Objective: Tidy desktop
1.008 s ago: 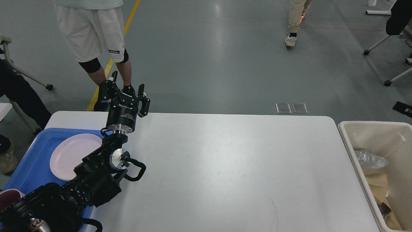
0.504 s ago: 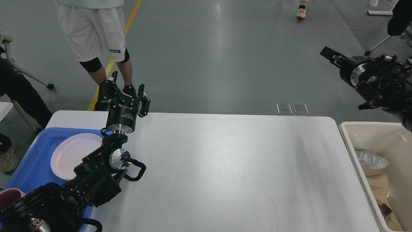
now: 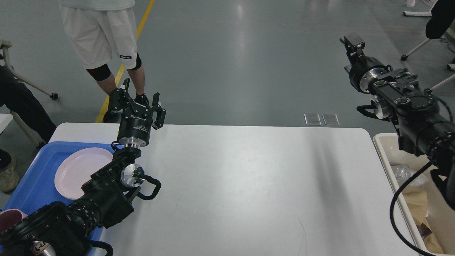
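Note:
The desktop is a wide white tabletop with rounded corners, and its bare surface fills the middle of the head view. My left gripper is open and empty, fingers pointing up and away, above the desktop's far left edge. My right arm comes in from the right above the bin. My right gripper is raised over the floor beyond the desktop's far right corner. It is small and dark, so I cannot tell its fingers apart. Nothing shows in it.
A blue tray lies at the desktop's left end and holds a pale pink plate and a maroon cup. A beige bin with crumpled waste stands at the right. A person in white shorts stands behind the left corner.
My right arm has come into view from the right and swung further in, up and to the left, above the bin. My left arm has not moved.

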Controlling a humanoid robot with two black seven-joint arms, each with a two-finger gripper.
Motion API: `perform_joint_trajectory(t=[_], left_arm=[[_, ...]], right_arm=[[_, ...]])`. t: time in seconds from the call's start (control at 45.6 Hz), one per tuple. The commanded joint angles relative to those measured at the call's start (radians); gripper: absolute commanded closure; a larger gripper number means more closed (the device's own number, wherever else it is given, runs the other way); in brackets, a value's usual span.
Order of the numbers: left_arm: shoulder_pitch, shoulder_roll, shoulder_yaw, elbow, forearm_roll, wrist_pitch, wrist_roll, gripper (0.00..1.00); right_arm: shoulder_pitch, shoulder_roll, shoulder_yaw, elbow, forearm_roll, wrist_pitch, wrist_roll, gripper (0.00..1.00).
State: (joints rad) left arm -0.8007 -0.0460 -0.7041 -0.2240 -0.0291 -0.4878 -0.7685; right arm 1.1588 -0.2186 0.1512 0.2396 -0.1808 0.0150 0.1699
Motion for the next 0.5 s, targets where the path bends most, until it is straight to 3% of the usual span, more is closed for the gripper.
perform_joint_trajectory(t=[0.0,0.241,0.482], left_arm=[[0.000,0.000,0.000,0.000,0.000,0.000,0.000,0.03],[0.000,0.000,0.000,0.000,0.000,0.000,0.000,0.03],[0.000,0.000,0.000,0.000,0.000,0.000,0.000,0.03]], right_arm=[[-0.053,0.050,0.195,0.007,0.000,0.003,0.002,0.00],[-0.123,0.107,0.356,0.009,0.000,0.008,0.008,0.00],[-0.156,0.134,0.488,0.014,0.001,0.043,0.080,0.00]])
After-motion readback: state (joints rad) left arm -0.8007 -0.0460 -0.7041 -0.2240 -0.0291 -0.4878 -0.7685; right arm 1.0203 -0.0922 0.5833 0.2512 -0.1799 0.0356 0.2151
